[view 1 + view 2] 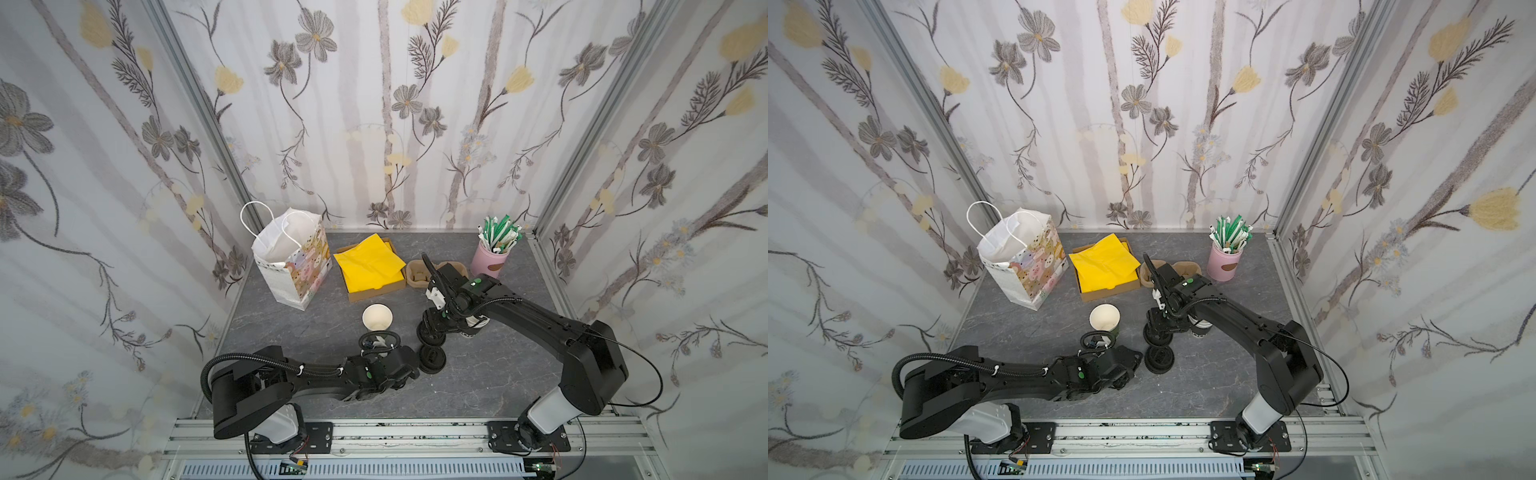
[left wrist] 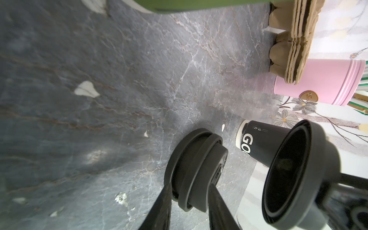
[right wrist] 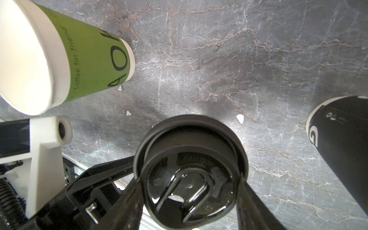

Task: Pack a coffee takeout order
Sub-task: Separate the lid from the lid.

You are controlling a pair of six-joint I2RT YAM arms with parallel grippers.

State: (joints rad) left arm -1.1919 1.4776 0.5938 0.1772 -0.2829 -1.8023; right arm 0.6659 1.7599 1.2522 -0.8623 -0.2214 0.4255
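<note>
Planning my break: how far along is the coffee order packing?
Nothing looks packed yet. The green cup stands open on the table; yellow napkins lie in their box. In hand: the right gripper grips a black lid; the left gripper pinches a second lid. Left: lid the cup, then put cup and napkin in the paper bag.

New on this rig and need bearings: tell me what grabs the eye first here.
The yellow napkins in their box at the back stand out most, between a patterned paper bag and a pink straw holder. Mid-table stands a green cup, open and lidless. Just beside it, the right gripper pinches a black lid between its fingers while the left gripper clamps a lid stack.
</note>
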